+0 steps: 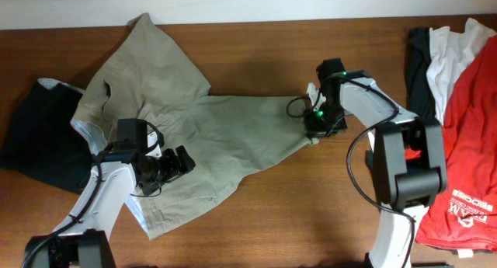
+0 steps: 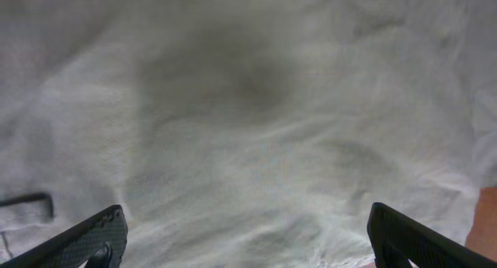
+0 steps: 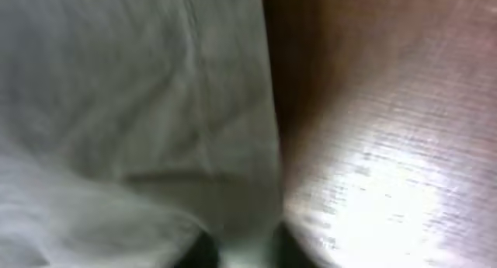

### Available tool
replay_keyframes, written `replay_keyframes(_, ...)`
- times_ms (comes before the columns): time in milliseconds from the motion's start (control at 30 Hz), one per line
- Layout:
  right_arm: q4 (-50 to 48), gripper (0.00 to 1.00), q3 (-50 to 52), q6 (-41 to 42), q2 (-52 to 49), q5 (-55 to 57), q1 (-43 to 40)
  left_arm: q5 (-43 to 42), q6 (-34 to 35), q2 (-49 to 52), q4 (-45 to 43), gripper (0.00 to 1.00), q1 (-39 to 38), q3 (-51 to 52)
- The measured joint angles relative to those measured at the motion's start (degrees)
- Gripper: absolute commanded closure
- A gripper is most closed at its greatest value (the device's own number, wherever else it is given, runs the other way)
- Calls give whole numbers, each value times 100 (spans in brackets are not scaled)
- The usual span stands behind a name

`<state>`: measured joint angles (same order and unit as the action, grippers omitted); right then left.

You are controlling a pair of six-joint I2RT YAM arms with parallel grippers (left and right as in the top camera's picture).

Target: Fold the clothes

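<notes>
The khaki-beige shorts [image 1: 210, 136] lie spread and rumpled across the middle of the wooden table, with a pale inner waistband at their left edge. My left gripper [image 1: 183, 161] is open, low over the shorts' lower left part; in the left wrist view its two dark fingers [image 2: 248, 237] stand wide apart over the cloth [image 2: 248, 105]. My right gripper [image 1: 314, 127] is at the shorts' right tip. In the right wrist view its fingers [image 3: 242, 252] are closing on the cloth's edge [image 3: 140, 128], blurred.
A black garment [image 1: 35, 140] lies at the left, partly under the shorts. A pile with a red printed T-shirt [image 1: 466, 159], a white garment [image 1: 450, 50] and a black one [image 1: 419, 66] lies at the right edge. Bare wood [image 3: 388, 144] shows beside the right gripper.
</notes>
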<state>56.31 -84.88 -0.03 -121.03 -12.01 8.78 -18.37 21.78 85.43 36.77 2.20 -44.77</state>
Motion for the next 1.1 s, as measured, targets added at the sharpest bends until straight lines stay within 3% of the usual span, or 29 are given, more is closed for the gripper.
replay_keyframes(33,533,96,-9,118,0,192,-9,2,2,0,2,9,0,0)
replay_keyframes(167,2332,96,31,1207,13,2033,-205,2,-37,0,24,10,0,0)
replay_keyframes(267,2782,81,33,1484,66,2581,-234,2,-37,4,22,10,0,0)
replay_keyframes(300,2793,34,37,1523,168,2680,-201,2,-37,4,7,10,0,0)
replay_keyframes(333,2739,8,42,1613,424,2756,-151,2,-37,4,-11,10,0,0)
replay_keyframes(367,2618,2,24,1631,752,2787,-125,42,-37,4,-129,10,0,4)
replay_keyframes(433,1657,14,-197,1467,1646,2743,-118,160,-39,7,-417,10,0,11)
replay_keyframes(467,1008,15,-308,1060,1934,2441,-118,201,-39,9,-590,10,0,11)
replay_keyframes(533,-752,19,-544,-87,2162,752,-96,260,-39,9,-866,11,0,11)
replay_keyframes(567,-1139,19,-535,-280,2096,267,-68,275,-39,13,-894,11,0,11)
replay_keyframes(733,-2852,20,-562,-354,275,-1126,667,282,-39,31,-898,11,0,11)
replay_keyframes(800,-3668,26,-503,-83,-391,-1279,1097,282,-37,33,-901,11,0,11)
replay_keyframes(867,-4221,47,-498,92,-717,-1322,1353,282,-39,31,-903,11,0,11)
replay_keyframes(900,-4409,71,-496,177,-861,-1342,1449,282,-39,31,-901,11,0,11)
replay_keyframes(933,-4568,88,-496,315,-1008,-1305,1526,280,-39,31,-890,11,0,11)
replay_keyframes(967,-4557,60,-498,448,-1014,-1202,1528,282,-39,31,-898,11,0,11)
replay_keyframes(1067,-4559,39,-525,623,-1016,-1054,1471,282,-39,31,-896,11,0,11)
replay_keyframes(1100,-4564,38,-525,651,-988,-1036,1425,282,-39,31,-896,11,0,11)
